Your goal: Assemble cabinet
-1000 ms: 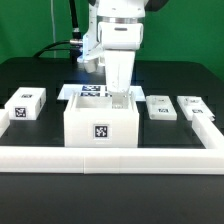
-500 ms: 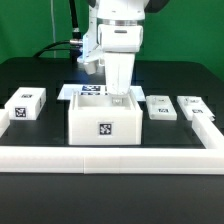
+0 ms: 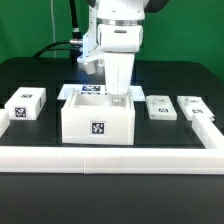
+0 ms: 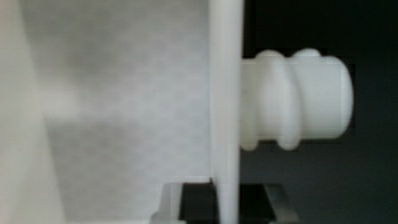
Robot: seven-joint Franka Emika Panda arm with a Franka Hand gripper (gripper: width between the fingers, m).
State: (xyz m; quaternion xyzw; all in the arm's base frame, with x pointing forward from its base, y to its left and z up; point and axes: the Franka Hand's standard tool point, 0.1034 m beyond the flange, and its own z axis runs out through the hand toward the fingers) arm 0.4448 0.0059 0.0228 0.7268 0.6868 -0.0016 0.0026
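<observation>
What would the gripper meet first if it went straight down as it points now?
The gripper would meet the cabinet: its fingers straddle one wall, so probably that wall's edge or the floor inside; depth unclear.

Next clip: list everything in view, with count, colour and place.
white boxy plastic cabinet body: one, white, table centre, open-topped.
thin flat white marker board: one, white, behind the cabinet.
small white tagged blocks: three, white; one at the exterior view's left, two at its right.
long white plastic rail: one, white, along the table's front.
ribbed white round part: one, white, beside the cabinet wall, wrist view.
black table: one.
white robot arm: one, above the cabinet.
claw: one, shut on the cabinet's wall.
</observation>
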